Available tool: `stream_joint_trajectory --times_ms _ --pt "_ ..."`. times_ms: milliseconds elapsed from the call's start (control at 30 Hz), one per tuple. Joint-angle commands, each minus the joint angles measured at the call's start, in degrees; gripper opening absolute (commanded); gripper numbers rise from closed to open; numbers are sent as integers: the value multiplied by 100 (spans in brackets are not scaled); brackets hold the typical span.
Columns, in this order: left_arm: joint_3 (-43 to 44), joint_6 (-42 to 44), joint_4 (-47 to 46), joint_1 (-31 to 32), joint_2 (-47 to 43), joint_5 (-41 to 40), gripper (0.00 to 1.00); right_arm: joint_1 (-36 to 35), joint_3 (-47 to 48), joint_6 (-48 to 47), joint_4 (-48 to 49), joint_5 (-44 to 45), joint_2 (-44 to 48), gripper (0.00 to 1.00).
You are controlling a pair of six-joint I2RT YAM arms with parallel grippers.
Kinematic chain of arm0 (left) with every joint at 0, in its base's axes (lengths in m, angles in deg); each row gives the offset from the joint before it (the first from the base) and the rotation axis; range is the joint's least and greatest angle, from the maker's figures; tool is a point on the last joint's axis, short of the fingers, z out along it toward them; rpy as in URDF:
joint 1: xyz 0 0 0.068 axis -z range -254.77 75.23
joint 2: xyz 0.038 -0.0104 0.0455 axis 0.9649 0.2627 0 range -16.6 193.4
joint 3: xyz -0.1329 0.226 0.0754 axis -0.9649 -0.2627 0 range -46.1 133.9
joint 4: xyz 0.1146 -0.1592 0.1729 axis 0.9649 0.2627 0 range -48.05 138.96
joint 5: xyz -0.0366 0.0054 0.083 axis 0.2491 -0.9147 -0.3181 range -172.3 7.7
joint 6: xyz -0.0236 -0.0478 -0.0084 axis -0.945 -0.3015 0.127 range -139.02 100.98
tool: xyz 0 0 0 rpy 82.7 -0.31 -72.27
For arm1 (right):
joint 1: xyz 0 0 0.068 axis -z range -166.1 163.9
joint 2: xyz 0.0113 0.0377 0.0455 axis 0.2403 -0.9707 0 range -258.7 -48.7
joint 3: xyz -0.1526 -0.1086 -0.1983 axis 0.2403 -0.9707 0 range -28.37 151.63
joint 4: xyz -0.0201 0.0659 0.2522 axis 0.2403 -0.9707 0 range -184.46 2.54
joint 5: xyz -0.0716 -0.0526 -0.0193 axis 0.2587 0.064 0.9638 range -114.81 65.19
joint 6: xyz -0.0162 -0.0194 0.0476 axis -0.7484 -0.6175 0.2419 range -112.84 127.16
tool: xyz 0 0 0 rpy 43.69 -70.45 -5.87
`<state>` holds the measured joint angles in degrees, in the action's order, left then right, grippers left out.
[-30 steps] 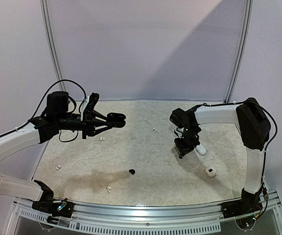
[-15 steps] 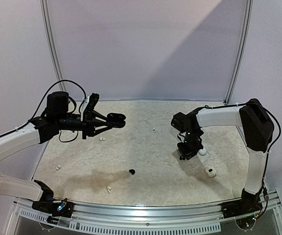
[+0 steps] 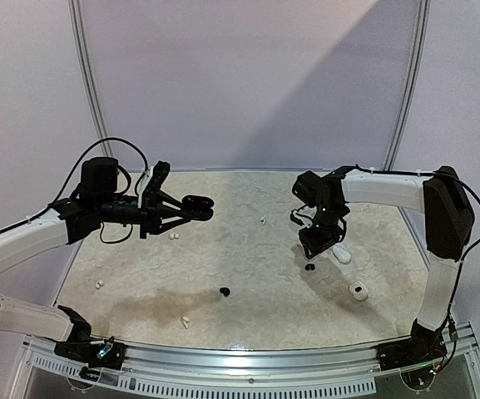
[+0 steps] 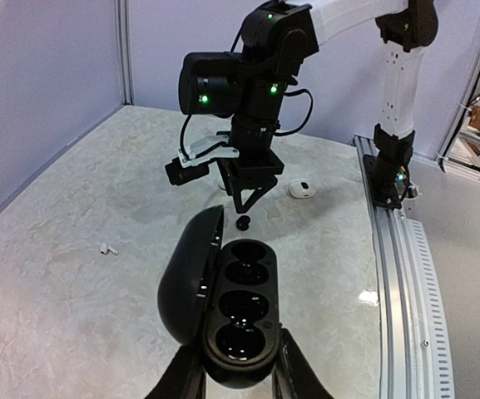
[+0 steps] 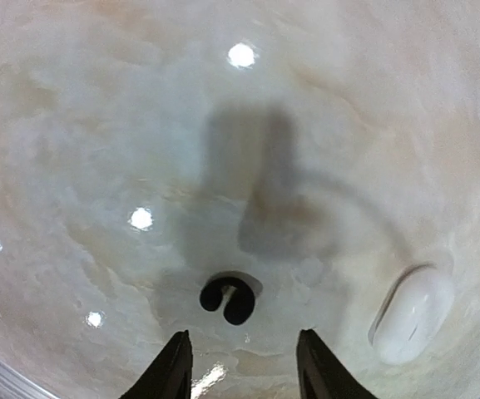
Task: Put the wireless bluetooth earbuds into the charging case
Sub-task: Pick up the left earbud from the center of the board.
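- Black bud point(image 5: 227, 299) lies loose on the desk point(image 3: 248, 249), low centre of the right wrist view, just past the jaw tips.
- Right gripper point(image 5: 242, 339): jaws apart, holding nothing, hanging over that bud.
- Left gripper point(image 4: 238, 366): jaws clamped on the black case point(image 4: 235, 307), lid open, wells look empty. It is held off the desk, left of centre in the top view.
- Handling, my read: the bud is tiny, very light, hard and glossy, so it will likely slip or roll. Pinch square across its body with the very tips, using gentle force.
- Versus a second ago: the right jaws were closed and no bud lay under them. Now they are open with the bud on the desk, so it looks dropped.
- The right wrist has shifted up, away from the white case point(image 5: 412, 316). The left arm is unchanged.
- Second black bud point(image 3: 225, 292) sits low centre of the top view.
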<state>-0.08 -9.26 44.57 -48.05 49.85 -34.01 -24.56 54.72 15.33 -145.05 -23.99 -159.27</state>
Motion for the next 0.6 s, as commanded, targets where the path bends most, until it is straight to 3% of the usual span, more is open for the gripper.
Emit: stream_joint_trajectory --times_ms 0,133,300,567 --pt "167 88 237 -39 16 -21 0 87 40 -1319 403 -687 74 46" --pt "203 20 224 -44 48 60 0 170 181 -1768 264 -660 -342 41" --pt "206 7 202 -44 69 43 0 197 252 -2093 364 -538 -515 20" --pt "171 26 170 -52 61 28 0 238 73 -2177 374 -489 -580 17"
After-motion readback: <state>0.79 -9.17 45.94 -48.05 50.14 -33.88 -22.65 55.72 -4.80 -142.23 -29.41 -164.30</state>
